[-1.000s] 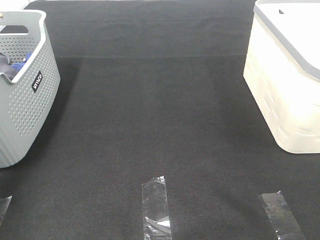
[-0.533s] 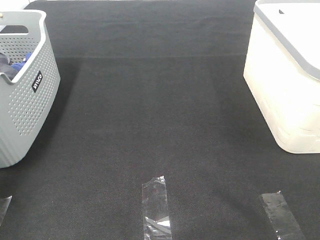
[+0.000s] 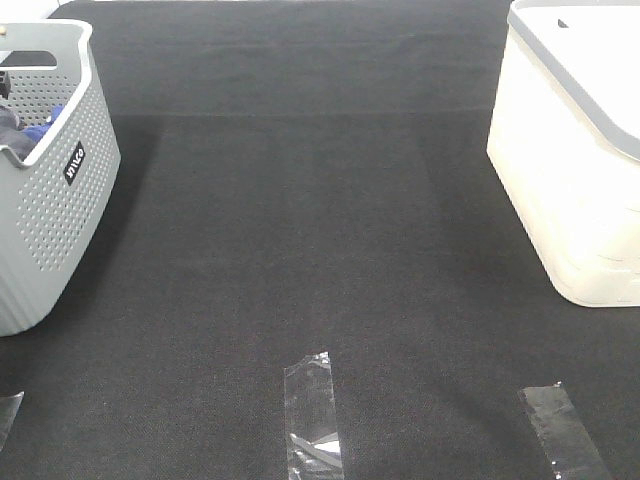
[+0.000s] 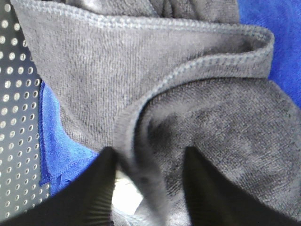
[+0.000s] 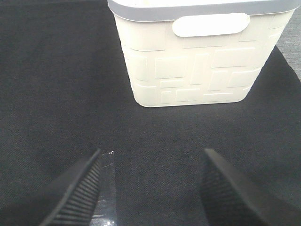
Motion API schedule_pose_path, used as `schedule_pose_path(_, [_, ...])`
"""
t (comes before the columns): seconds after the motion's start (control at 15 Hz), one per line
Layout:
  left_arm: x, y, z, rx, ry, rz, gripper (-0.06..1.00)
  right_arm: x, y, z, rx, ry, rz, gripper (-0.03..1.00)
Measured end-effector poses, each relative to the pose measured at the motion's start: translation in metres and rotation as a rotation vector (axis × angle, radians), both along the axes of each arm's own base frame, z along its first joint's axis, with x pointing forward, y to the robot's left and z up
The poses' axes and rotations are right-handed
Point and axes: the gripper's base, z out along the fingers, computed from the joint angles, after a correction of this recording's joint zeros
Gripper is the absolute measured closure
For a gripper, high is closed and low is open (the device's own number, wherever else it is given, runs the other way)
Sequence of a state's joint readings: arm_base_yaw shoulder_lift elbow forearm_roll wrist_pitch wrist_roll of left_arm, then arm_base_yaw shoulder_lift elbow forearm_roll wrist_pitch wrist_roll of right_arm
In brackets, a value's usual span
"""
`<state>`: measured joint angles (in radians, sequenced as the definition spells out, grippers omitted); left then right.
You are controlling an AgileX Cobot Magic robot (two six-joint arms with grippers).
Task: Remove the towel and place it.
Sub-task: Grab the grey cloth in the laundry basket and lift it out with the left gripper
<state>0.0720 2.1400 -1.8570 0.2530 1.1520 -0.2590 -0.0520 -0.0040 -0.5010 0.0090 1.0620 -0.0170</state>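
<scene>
The slate grey-blue towel [image 4: 188, 84] lies crumpled in the grey perforated basket [image 3: 60, 200], filling the left wrist view; its stitched hem curls across. My left gripper [image 4: 148, 188] is down inside the basket, jaws apart, with a raised fold of the towel between the fingers [image 4: 101, 188]. The right-hand finger touches the cloth; a gap shows beside the other. A bright blue cloth [image 4: 61, 155] lies under and beside the towel. My right gripper [image 5: 150, 188] is open and empty above the black mat. Neither gripper shows clearly in the exterior view.
A cream basket [image 3: 570, 180] with a grey rim stands at the right, ahead of my right gripper [image 5: 197, 70]. Clear tape strips [image 3: 312, 415] [image 3: 562, 430] lie on the black mat near the front edge. The grey basket's perforated wall [image 4: 14, 141] is close beside my left fingers.
A small dark shape has appeared inside the grey basket at the left edge of the exterior view. Nothing else has visibly moved.
</scene>
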Motion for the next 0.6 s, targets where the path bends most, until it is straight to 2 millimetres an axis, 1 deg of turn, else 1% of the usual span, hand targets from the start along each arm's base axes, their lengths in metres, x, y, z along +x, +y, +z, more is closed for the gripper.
schedule_pose_path(0.27, [-0.002, 0.0, 0.0, 0.008, 0.031, -0.046, 0.9, 0.0, 0.0, 0.0, 0.0, 0.0, 0.0, 0.4])
schedule_pose_path(0.33, [-0.002, 0.0, -0.001, 0.011, 0.042, -0.062, 0.93, 0.0, 0.0, 0.0, 0.0, 0.0, 0.0, 0.4])
schedule_pose_path(0.4, [-0.003, 0.0, -0.001, 0.012, 0.047, -0.065, 0.94, 0.0, 0.0, 0.0, 0.0, 0.0, 0.0, 0.4])
schedule_pose_path(0.47, [-0.003, 0.0, 0.004, 0.011, 0.037, -0.067, 0.94, 0.0, 0.0, 0.0, 0.0, 0.0, 0.0, 0.4])
schedule_pose_path(0.53, [-0.003, -0.001, 0.014, 0.004, 0.009, -0.065, 0.94, 0.0, 0.0, 0.0, 0.0, 0.0, 0.0, 0.4])
schedule_pose_path(0.6, [-0.003, -0.003, 0.03, -0.012, -0.04, -0.062, 0.94, 0.0, 0.0, 0.0, 0.0, 0.0, 0.0, 0.4])
